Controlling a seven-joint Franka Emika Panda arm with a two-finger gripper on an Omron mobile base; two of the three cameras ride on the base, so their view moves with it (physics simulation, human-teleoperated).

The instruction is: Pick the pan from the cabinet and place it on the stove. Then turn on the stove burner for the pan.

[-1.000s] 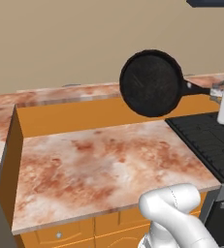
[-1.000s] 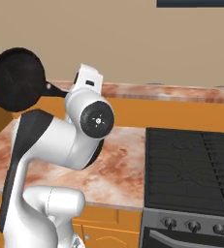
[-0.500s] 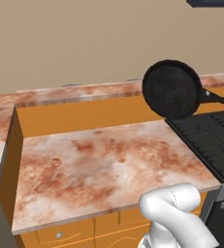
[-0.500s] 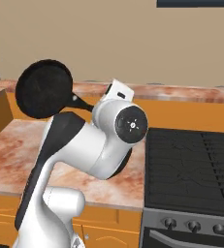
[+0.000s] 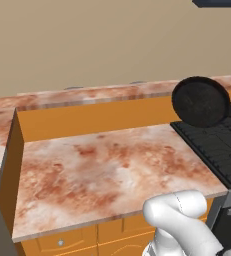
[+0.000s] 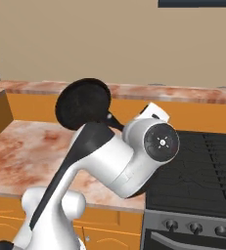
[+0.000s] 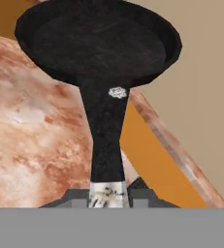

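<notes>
Black pan (image 7: 100, 41) | handle clamped in tool (image 7: 108, 197) | bowl beyond fingertips, tilted

Both base views look forward and down over the marbled tabletop (image 5: 102, 170) and stove (image 6: 197, 171), from opposite sides; hand view sits close along the pan (image 7: 104, 43).

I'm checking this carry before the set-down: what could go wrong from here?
The gripper is shut on the very end of the pan handle, so the tilted pan could twist or slip. Held in the air near the stove edge, it might land half on the countertop.
</notes>
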